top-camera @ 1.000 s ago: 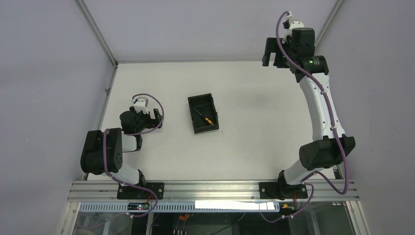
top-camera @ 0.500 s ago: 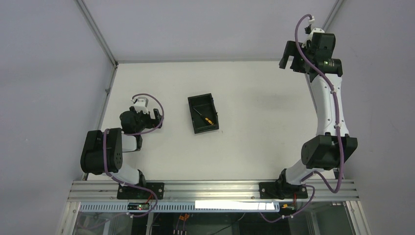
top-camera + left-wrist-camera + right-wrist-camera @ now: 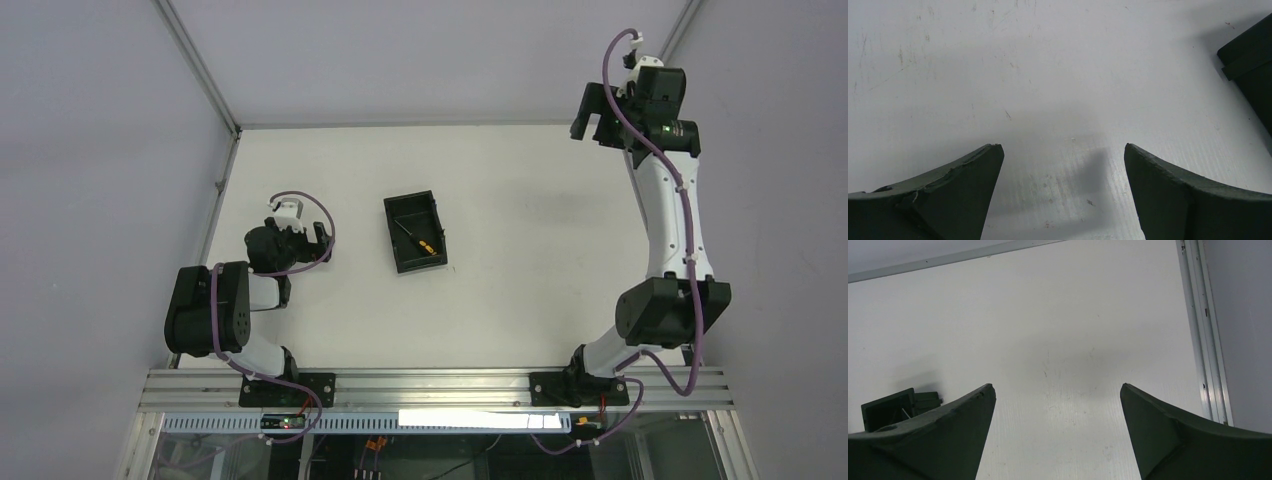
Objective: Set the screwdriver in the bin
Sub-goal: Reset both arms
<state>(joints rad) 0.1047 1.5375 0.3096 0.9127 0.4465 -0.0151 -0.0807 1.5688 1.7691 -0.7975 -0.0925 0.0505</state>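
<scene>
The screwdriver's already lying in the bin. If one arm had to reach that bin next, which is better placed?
Left, probably. The left gripper is near the bin, whose corner shows in its wrist view; the right gripper is off at the far right corner.

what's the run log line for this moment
small orange-and-black-handled screwdriver: lying inside small black plastic bin | left gripper: open, empty | right gripper: open, empty, far right | task: looks done

The white table carries 1 black bin near its middle.
</scene>
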